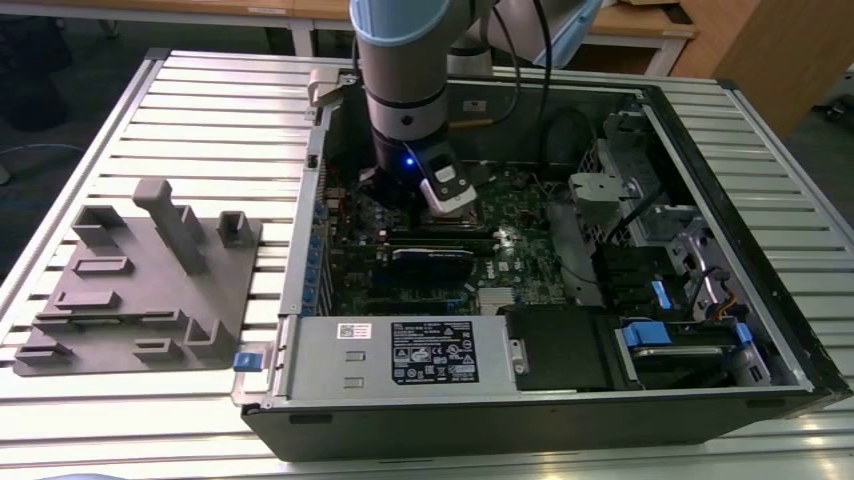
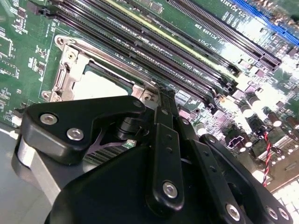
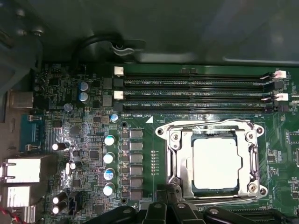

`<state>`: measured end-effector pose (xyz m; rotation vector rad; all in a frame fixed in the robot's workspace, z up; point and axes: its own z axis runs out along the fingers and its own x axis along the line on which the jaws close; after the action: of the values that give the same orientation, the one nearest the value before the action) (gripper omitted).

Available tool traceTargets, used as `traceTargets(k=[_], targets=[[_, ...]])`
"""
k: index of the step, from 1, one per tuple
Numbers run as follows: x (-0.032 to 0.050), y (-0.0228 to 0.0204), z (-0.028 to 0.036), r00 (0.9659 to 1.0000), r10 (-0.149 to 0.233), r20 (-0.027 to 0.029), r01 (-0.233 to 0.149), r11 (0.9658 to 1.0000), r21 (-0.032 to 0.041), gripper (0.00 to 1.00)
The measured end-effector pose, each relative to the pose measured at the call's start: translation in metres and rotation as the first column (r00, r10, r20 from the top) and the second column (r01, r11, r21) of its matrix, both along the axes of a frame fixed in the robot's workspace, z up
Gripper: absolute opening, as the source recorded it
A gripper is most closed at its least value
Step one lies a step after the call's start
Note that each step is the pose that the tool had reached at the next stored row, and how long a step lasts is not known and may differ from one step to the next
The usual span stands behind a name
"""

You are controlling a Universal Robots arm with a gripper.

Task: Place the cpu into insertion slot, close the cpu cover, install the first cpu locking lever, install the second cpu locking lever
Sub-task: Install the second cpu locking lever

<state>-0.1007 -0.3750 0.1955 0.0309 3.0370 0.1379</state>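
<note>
the cpu (image 3: 217,162) sits in the insertion slot (image 3: 187,164) with the cpu cover (image 3: 212,129) closed around it.

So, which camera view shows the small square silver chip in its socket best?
The first wrist view: the small square silver chip lies whole, framed by the shiny metal cover. In the second wrist view the black gripper linkage hides most of the chip. The exterior view is blocked by the arm.
</note>
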Motion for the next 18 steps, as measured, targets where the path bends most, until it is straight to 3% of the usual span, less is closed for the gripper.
traceTargets(k=[7, 18], targets=[[-0.0046, 0.0001, -0.0004, 1.0000, 0.000, 0.0076, 0.000, 1.0000, 0.0023, 0.11], [-0.0063, -0.0001, -0.0006, 0.9999, 0.000, 0.0101, 0.000, 1.0000, 0.0023, 0.11]])
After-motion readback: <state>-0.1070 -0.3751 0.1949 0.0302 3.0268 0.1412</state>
